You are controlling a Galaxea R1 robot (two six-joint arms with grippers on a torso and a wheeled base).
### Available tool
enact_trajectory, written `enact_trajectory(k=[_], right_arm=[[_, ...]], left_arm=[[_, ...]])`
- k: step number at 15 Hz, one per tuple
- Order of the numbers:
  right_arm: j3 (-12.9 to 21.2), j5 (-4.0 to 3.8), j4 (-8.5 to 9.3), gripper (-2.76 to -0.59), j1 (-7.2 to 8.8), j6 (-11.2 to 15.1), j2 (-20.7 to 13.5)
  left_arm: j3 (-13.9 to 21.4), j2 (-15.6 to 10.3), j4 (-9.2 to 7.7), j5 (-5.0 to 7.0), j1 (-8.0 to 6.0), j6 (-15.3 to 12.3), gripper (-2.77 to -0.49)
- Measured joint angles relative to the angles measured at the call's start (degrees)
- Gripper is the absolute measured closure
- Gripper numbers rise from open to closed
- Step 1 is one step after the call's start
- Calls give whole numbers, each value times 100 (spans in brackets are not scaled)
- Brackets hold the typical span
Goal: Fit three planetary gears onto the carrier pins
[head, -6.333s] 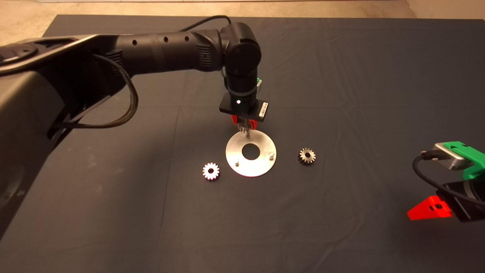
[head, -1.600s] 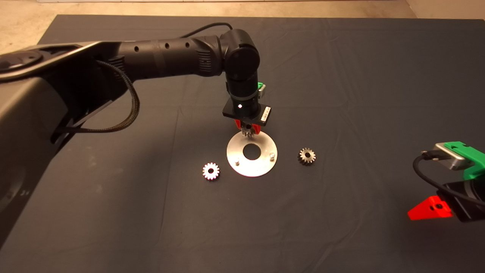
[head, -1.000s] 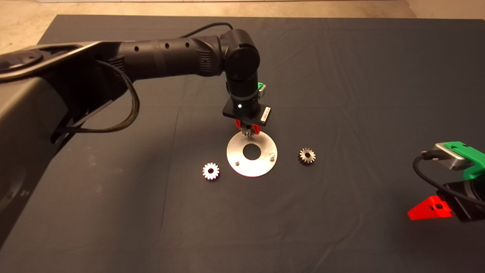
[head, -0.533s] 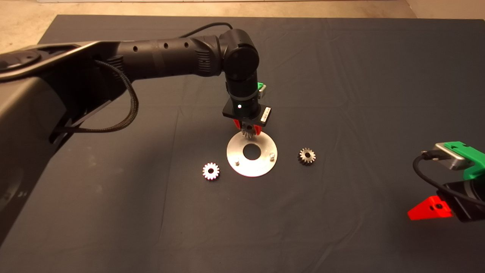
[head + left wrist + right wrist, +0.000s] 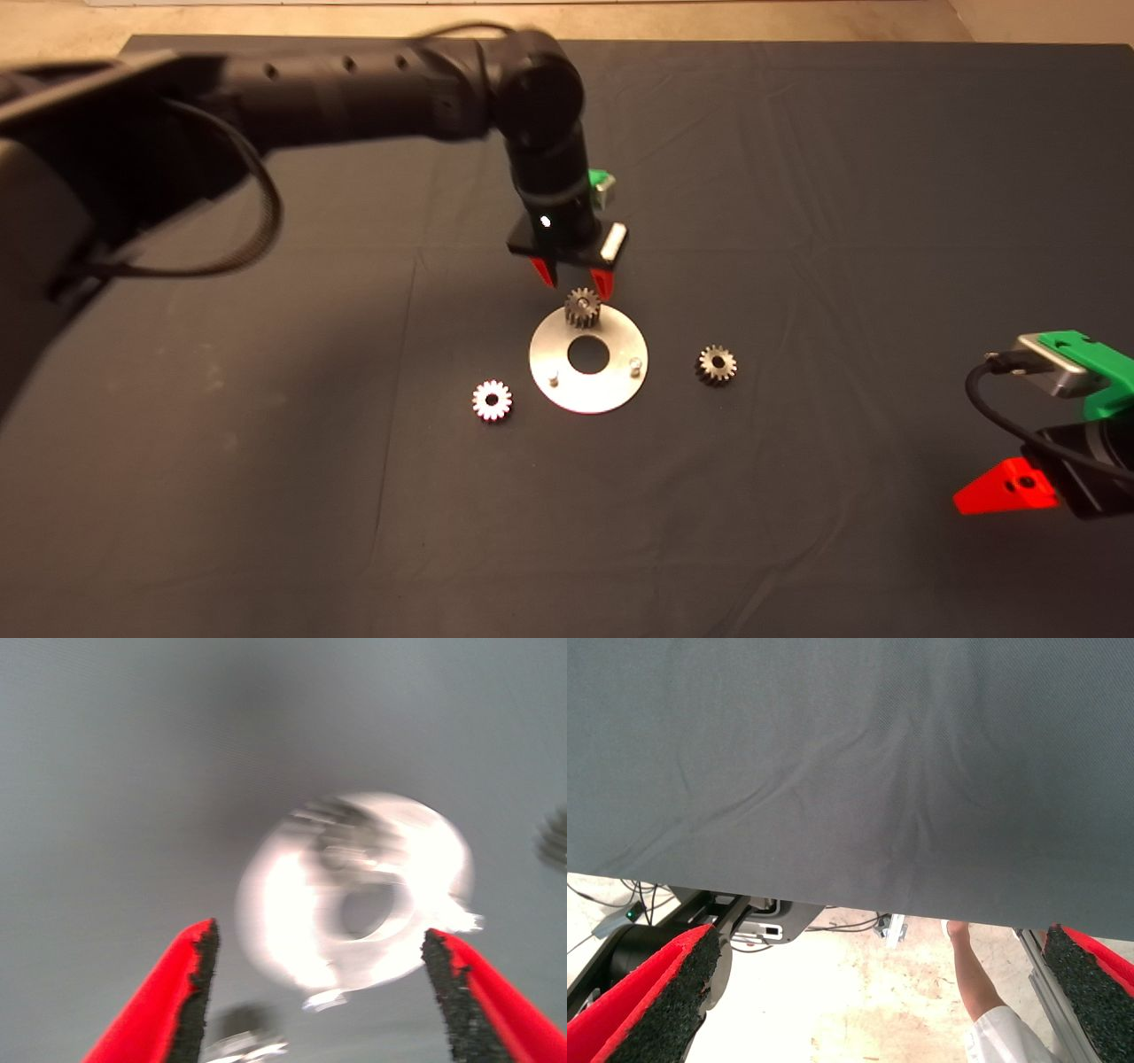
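One planetary gear sits on the carrier disc at its 12 o'clock pin, so I judge a third of the job done; the pins at 4 o'clock and 8 o'clock stand bare. The left gripper hangs just above that gear, fingers apart and empty. Two gears lie on the mat, one at the disc's 3 o'clock, one at 8 o'clock; the right gripper waits spread at the mat's edge

Dark-matted worktop, bearing shiny disc, flanked by two loose gears, well apart.
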Motion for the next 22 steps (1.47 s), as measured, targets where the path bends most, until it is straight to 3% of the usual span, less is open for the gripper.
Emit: enact_trajectory(k=[1,2,5,7,9,10,12,16,17,20,22], right_arm=[[0,2,0,-273,-2,0,0],[-2,0,-2,-273,-14,0,10],[-249,0,2,-273,-72,-80,341],[-845,-8,5,-273,-80,-347,774],[-1647,-24,5,-273,-155,-659,1386],[-2021,9,5,-273,-199,-822,1705],[-2776,17,5,-273,-344,-1224,2308],[-4068,28,2,-273,-736,-1860,3256],[-4312,28,2,-273,-795,-2004,3396],[-4927,2,-2,-273,-891,-2315,3824],[-5089,24,-5,-273,-891,-2434,4099]], left_arm=[[161,-241,-9,-5,-125,-1,-161],[418,-466,-20,22,-141,-20,-163],[1522,-941,-245,105,-3,-324,-175],[2098,-1291,-262,238,-12,-759,-188],[2525,-1691,-261,506,-9,-1050,-189],[2684,-1870,-258,629,-12,-1222,-200],[2891,-2114,-250,785,-12,-1265,-204],[2929,-2157,-230,761,-17,-1269,-221],[2907,-2186,-230,745,-14,-1276,-232],[2851,-2203,-197,722,2,-1300,-233],[2851,-2207,-190,585,47,-1289,-233]])
